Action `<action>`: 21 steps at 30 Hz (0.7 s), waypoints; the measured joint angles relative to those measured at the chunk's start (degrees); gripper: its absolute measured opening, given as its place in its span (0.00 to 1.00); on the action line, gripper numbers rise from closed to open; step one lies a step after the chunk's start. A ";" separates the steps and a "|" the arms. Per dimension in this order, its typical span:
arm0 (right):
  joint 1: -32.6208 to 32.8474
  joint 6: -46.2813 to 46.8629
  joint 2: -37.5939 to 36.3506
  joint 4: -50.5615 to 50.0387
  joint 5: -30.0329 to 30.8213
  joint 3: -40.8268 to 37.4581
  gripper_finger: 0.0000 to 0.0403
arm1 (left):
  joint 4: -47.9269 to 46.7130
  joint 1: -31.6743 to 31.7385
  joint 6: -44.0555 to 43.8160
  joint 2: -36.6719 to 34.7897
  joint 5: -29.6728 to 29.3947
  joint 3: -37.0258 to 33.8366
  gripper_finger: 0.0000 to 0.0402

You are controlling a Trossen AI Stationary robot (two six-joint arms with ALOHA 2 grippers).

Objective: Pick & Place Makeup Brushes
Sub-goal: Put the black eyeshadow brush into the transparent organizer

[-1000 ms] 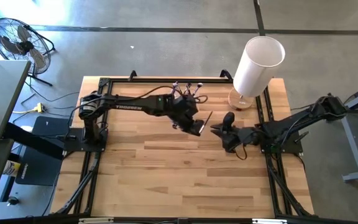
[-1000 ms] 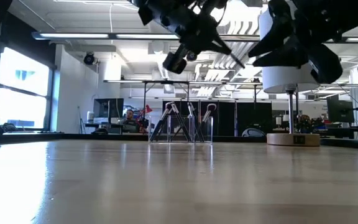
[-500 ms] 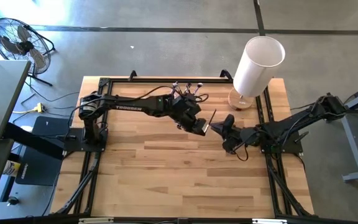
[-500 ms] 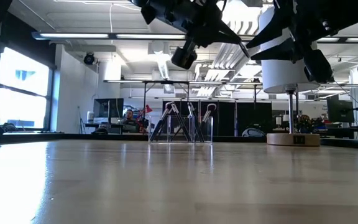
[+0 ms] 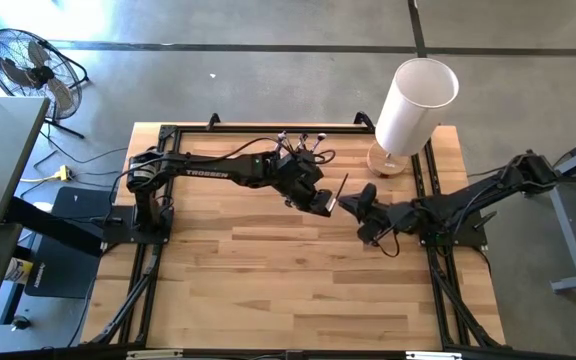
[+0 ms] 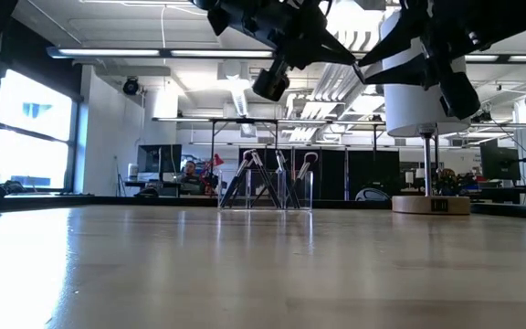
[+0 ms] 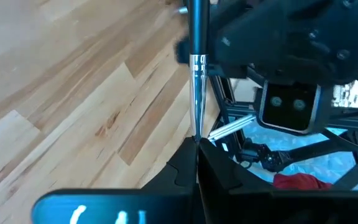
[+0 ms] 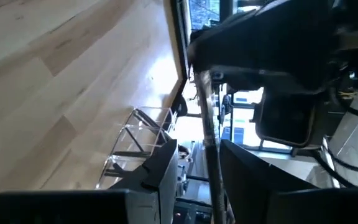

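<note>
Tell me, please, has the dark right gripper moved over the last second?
Yes. The right gripper has shifted slightly toward the back edge, nearer the tall white cylinder, meeting the brush the left gripper holds.

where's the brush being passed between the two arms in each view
High view: the brush is a thin dark stick at table centre, between the left hand and the right hand.
Low view: its tip shows near the top, between the two arms.
Left wrist view: upright at the middle.
Right wrist view: slanted at the centre.
Shared landmark: the clear holder.
</note>
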 joint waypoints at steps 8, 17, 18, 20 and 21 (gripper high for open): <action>-1.94 -3.68 0.00 -0.18 -0.43 0.00 0.28 | 0.01 -0.02 -1.27 -0.04 1.93 0.00 0.00; -4.06 -3.37 0.00 -0.08 -2.80 0.00 0.27 | 3.87 -0.03 -1.42 -0.08 5.00 0.00 0.00; -4.07 -2.82 0.00 -0.04 -3.37 0.00 0.26 | 3.98 -0.03 -1.42 -0.08 5.02 0.00 0.00; -4.04 -2.26 0.00 0.02 -4.08 0.00 0.21 | 4.00 -0.03 -1.42 -0.08 5.02 0.00 0.00; -4.05 -1.95 0.00 0.02 -4.23 0.00 0.17 | 4.06 -0.06 -1.40 -0.08 5.02 0.00 0.00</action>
